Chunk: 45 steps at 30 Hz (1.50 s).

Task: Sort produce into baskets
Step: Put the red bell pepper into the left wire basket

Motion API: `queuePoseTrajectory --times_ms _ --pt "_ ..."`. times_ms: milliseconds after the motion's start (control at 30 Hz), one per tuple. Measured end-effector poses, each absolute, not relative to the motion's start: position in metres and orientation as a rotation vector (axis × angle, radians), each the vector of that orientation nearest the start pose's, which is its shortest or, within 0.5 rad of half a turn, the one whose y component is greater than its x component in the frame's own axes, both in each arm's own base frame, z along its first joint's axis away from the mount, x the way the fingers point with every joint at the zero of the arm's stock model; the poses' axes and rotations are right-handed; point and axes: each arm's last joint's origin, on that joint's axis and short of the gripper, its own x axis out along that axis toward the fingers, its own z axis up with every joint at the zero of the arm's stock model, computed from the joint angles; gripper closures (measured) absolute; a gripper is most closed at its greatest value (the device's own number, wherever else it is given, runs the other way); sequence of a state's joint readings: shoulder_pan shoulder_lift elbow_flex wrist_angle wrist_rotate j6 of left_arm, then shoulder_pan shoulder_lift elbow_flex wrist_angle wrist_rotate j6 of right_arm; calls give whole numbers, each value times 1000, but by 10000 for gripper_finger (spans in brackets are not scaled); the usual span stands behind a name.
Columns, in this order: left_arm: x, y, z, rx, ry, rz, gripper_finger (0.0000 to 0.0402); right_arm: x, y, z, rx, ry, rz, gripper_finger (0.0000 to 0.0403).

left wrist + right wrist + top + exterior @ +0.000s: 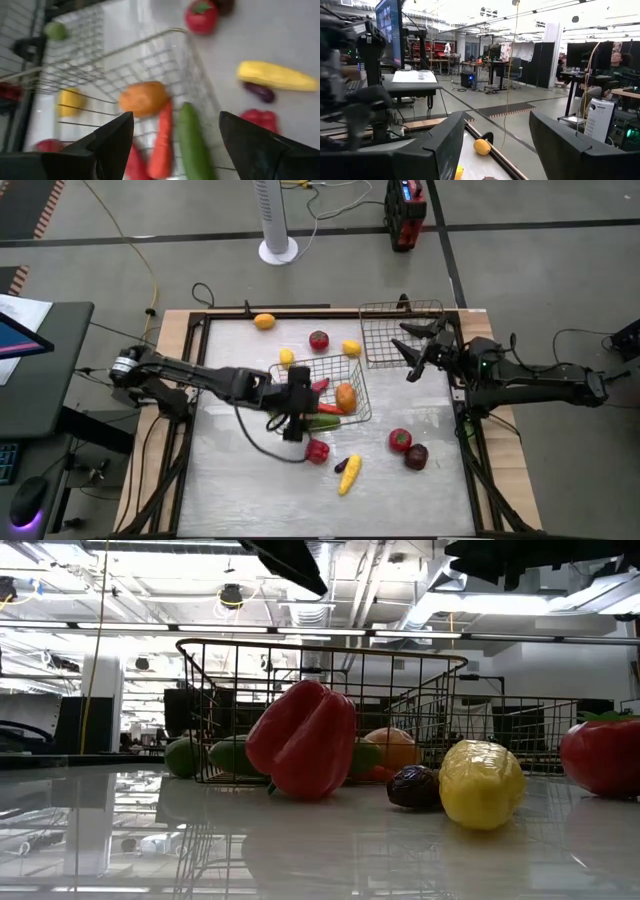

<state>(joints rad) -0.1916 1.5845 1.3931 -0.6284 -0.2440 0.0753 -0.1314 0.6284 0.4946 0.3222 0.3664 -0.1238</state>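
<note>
A wire basket (352,367) stands mid-table with an orange piece (144,98), a red-orange carrot-like piece (161,140) and a green cucumber (194,142) lying in it. My left gripper (175,135) hovers open over the basket's left side (303,402), with nothing between its fingers. A second basket (400,332) stands at the far right. My right gripper (408,352) waits open beside it, raised and pointing out across the room (495,145). Loose on the table lie a red pepper (317,450), corn (349,474), a small purple piece (340,465), a red round piece (400,440) and a dark one (416,457).
More produce lies toward the far edge: an orange-yellow piece (264,321), a red one (318,340) and two yellow ones (351,348) (286,357). A black cable (262,448) loops above the table under the left arm. Bare tabletop lies at the near left (240,490).
</note>
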Motion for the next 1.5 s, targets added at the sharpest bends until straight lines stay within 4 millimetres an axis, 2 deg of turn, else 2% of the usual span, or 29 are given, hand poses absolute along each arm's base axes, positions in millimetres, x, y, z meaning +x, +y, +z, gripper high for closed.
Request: queuePoseTrajectory --times_ms 200,400,633,867,1000,1067,1133,1333,1500 --pt "326 -96 281 247 831 -58 123 148 -30 303 -80 -162 -506 149" --pt "320 -123 282 261 761 -83 123 148 -30 303 -78 -163 -505 149" --pt "324 -127 279 121 755 -50 123 148 -30 303 -72 -165 -505 149" --pt "342 -140 259 76 741 -124 123 148 -30 303 -71 -161 -504 149" --pt "352 -147 249 111 723 -161 123 148 -29 301 -72 -145 -498 149" --pt "350 -149 240 161 768 -171 123 148 -29 301 -73 -142 -496 149" --pt "354 -150 241 186 735 -171 123 148 -29 300 -73 -135 -494 149" --pt "350 -147 236 261 785 -157 123 149 -28 300 -73 -134 -491 149" --pt "342 -157 232 350 831 -267 123 149 -28 300 -65 -132 -490 149"
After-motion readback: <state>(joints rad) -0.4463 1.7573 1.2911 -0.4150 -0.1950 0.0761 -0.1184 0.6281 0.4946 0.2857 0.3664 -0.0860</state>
